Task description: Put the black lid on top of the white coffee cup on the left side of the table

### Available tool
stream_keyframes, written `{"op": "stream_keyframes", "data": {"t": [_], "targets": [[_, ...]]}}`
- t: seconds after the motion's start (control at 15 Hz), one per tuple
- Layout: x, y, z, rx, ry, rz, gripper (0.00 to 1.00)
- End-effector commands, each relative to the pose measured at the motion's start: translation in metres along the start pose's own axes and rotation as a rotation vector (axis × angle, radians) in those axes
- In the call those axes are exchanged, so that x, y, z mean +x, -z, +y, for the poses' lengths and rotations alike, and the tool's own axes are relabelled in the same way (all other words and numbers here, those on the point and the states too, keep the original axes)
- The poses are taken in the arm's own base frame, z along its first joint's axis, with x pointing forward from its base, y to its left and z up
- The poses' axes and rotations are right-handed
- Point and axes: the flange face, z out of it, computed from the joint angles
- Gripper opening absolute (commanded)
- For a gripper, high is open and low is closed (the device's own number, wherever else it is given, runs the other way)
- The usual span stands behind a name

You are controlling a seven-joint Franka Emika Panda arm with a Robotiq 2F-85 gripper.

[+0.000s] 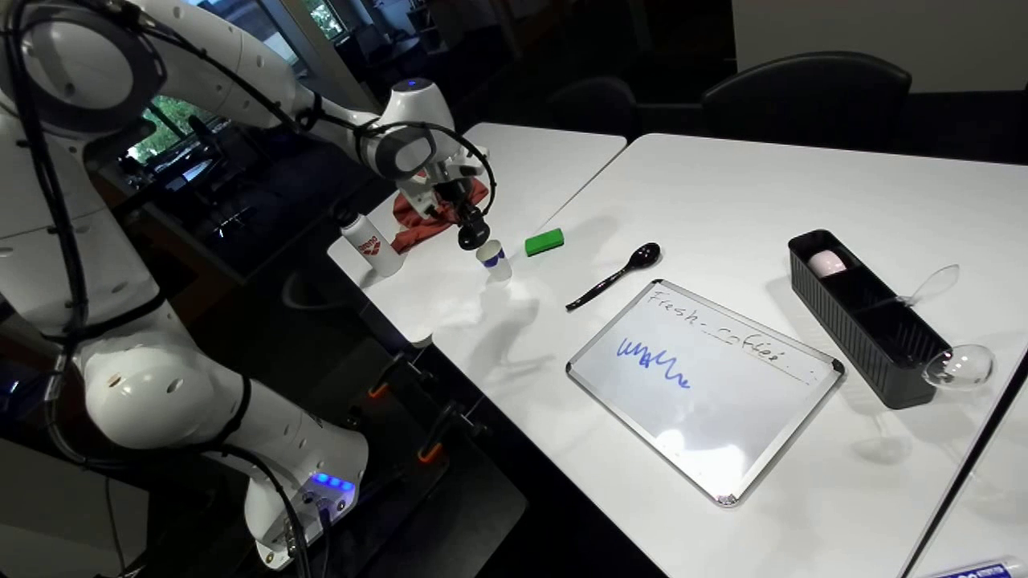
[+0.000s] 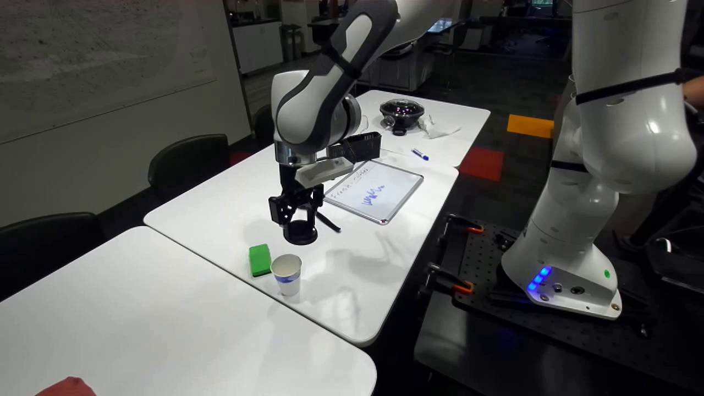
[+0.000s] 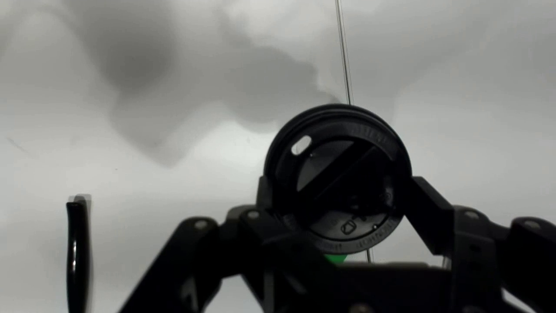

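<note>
The black lid [image 1: 474, 235] is a round disc held roughly level in the air; it also shows in an exterior view [image 2: 301, 234]. In the wrist view the lid [image 3: 343, 143] fills the room between the fingers, its printed top facing the camera. My gripper [image 3: 338, 193] is shut on the lid's two sides. The gripper also shows in both exterior views [image 1: 466, 215] [image 2: 300, 215]. The white coffee cup [image 2: 287, 275] with a blue band stands upright and open on the table [image 2: 209, 206], lower than the lid and apart from it. It also shows in an exterior view [image 1: 495, 263]. The cup is hidden in the wrist view.
A green block [image 1: 544, 242] lies beside the cup. A black spoon [image 1: 614, 277], a whiteboard [image 1: 715, 385] and a black organizer [image 1: 867, 321] lie farther along the table. A white bottle [image 1: 372, 245] and red cloth [image 1: 418, 229] are on the cup's other side.
</note>
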Motion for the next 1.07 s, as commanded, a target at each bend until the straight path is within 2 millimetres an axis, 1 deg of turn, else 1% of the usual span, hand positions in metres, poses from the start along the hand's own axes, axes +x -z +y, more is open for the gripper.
{"op": "stream_keyframes", "data": {"t": [0.0, 0.33, 0.6, 0.87, 1.0], "targets": [[0.014, -0.016, -0.020, -0.009, -0.019, -0.029, 0.74], [0.031, -0.046, -0.029, -0.028, -0.027, -0.045, 0.75], [0.037, -0.069, -0.034, -0.046, -0.025, -0.063, 0.74], [0.041, -0.081, -0.040, -0.054, -0.017, -0.069, 0.76], [0.042, -0.085, -0.043, -0.056, -0.012, -0.071, 0.78]]}}
